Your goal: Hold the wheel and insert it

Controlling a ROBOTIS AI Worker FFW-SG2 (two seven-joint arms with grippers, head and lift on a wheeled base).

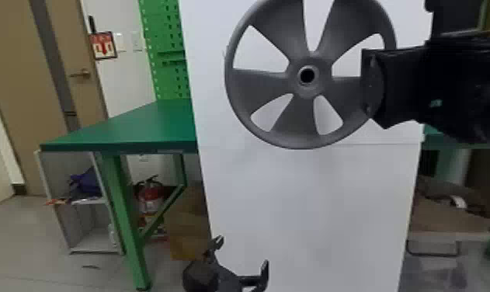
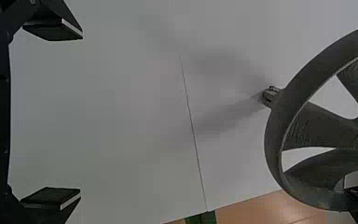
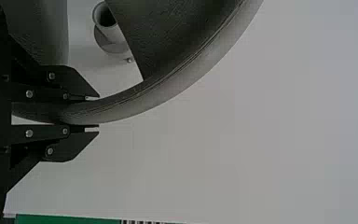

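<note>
a tall white panel (image 1: 313,202) stands beside a green table (image 1: 139,124). in front of the panel is the upright grey wheel (image 1: 323,79), its rim clamped between the right tool's (image 1: 374,83) fingers. the left tool (image 1: 242,254) sits low, fingers wide apart. a short round post (image 3: 114,35) shows past the wheel's spokes.

Free room below the grey five-spoked wheel (image 1: 261,85)
Passage lies low before the flat white panel (image 1: 313,209); wheel and black right arm (image 1: 461,85) block higher up.
</note>
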